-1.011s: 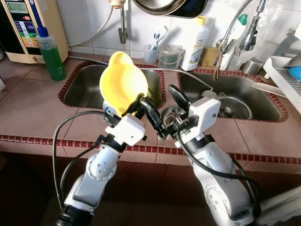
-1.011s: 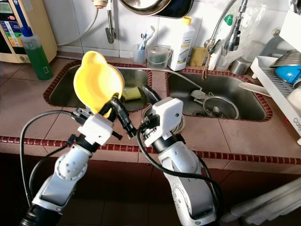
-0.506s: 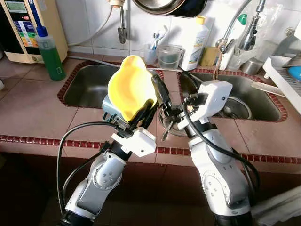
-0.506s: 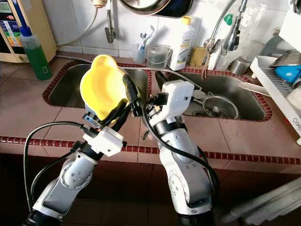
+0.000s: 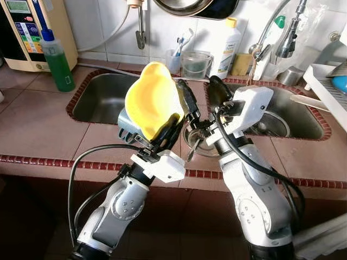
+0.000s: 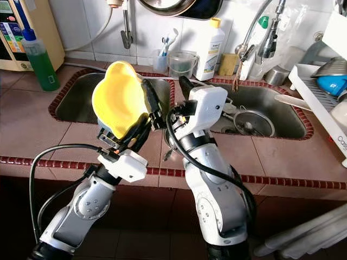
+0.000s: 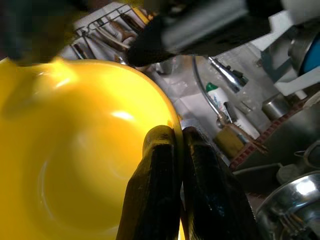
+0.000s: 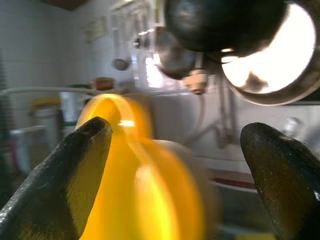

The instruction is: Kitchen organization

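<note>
Hardly any writing can be read. The microwave oven carries a small display and blue label panels, too small to make out. The white bottle (image 6: 209, 51) bears a label, perhaps printed, but illegible.

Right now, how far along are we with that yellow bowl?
Done: the left gripper has the yellow bowl pinched by its rim, lifted above the counter. In hand: the right gripper, open, faces the bowl, perhaps for a handover. Left: setting it down somewhere, possibly the dish rack.
</note>
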You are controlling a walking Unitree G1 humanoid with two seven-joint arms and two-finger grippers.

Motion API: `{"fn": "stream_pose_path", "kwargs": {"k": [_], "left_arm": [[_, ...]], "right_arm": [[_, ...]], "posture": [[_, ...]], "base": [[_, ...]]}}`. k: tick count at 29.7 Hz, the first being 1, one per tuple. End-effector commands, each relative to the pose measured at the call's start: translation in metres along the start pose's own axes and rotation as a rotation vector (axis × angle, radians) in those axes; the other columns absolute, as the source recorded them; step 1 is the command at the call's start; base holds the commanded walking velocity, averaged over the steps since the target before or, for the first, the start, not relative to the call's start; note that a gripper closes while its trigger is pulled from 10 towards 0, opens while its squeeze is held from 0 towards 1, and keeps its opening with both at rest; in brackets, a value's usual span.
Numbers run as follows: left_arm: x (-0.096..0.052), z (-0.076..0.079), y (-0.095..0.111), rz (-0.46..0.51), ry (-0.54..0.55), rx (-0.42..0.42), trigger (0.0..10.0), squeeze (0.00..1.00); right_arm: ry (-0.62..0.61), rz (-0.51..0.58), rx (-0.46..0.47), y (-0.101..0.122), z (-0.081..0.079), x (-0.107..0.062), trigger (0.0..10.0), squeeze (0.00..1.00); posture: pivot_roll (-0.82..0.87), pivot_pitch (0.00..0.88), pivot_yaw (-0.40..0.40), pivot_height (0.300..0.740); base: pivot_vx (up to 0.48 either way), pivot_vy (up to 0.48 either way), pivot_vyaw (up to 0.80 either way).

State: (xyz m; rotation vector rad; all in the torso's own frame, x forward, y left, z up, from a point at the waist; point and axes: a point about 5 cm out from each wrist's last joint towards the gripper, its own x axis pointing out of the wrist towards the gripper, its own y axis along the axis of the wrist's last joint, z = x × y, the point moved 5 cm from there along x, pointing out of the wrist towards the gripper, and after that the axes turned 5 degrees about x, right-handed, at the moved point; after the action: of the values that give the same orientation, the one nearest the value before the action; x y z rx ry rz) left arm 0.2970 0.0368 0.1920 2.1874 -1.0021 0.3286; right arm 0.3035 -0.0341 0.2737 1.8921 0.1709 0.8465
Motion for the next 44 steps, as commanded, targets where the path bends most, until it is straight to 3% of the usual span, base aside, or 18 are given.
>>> {"fn": "stream_pose_path", "kwargs": {"k": [1,6,13,17,18,19,20,21,27,37,44], "left_arm": [[0.002,-0.001,0.002,0.017,0.000,0.017,10.0,0.00],[0.004,0.000,0.009,0.053,-0.010,0.043,10.0,0.00],[0.009,-0.003,0.021,0.112,-0.002,0.111,10.0,0.00],[0.011,-0.004,0.025,0.127,0.003,0.124,10.0,0.00],[0.011,-0.005,0.025,0.127,0.004,0.125,10.0,0.00],[0.011,-0.005,0.023,0.121,0.010,0.129,10.0,0.00],[0.011,-0.005,0.023,0.121,0.010,0.129,10.0,0.00],[0.010,-0.005,0.021,0.114,0.010,0.133,10.0,0.00],[0.007,-0.005,0.009,0.083,0.004,0.159,10.0,0.00],[0.008,-0.008,0.013,0.117,0.016,0.189,10.0,0.00],[0.008,-0.009,0.010,0.092,0.030,0.161,10.0,0.00]], "right_arm": [[0.013,0.012,-0.003,0.006,-0.002,0.000,10.0,0.00],[0.004,-0.001,-0.008,0.003,0.000,0.000,10.0,0.00],[-0.151,-0.076,-0.044,-0.006,0.018,-0.002,10.0,0.00],[-0.164,-0.087,-0.036,-0.007,0.020,-0.002,9.8,0.00],[-0.168,-0.085,-0.040,-0.007,0.021,-0.002,7.7,0.00],[-0.183,-0.071,-0.053,-0.005,0.023,-0.003,1.9,0.00],[-0.183,-0.071,-0.053,-0.005,0.023,-0.003,1.9,0.00],[-0.186,-0.064,-0.059,-0.003,0.023,-0.003,0.0,0.00],[-0.161,-0.055,-0.052,-0.002,0.018,-0.002,0.0,0.00],[-0.171,-0.052,-0.040,-0.002,0.019,-0.002,0.0,0.00],[-0.171,-0.053,-0.031,-0.002,0.018,-0.003,0.0,0.00]], "posture": [[-0.12,0.047,-0.077,0.740],[-0.12,0.050,-0.077,0.740],[-0.12,0.056,-0.078,0.740],[-0.12,0.056,-0.078,0.740],[-0.12,0.056,-0.078,0.740],[-0.12,0.056,-0.078,0.740],[-0.12,0.056,-0.078,0.740],[-0.12,0.056,-0.078,0.740],[-0.12,0.059,-0.078,0.740],[-0.12,0.059,-0.078,0.740],[-0.12,0.058,-0.079,0.740]], "base": [[0.000,0.000,0.00],[0.000,0.000,0.00],[0.000,0.000,0.00],[0.000,0.000,0.00],[0.000,0.000,0.00],[0.000,0.000,0.00],[0.000,0.000,0.00],[0.000,0.000,0.00],[0.000,0.000,0.00],[0.000,0.000,0.00],[0.000,0.000,0.00]]}}
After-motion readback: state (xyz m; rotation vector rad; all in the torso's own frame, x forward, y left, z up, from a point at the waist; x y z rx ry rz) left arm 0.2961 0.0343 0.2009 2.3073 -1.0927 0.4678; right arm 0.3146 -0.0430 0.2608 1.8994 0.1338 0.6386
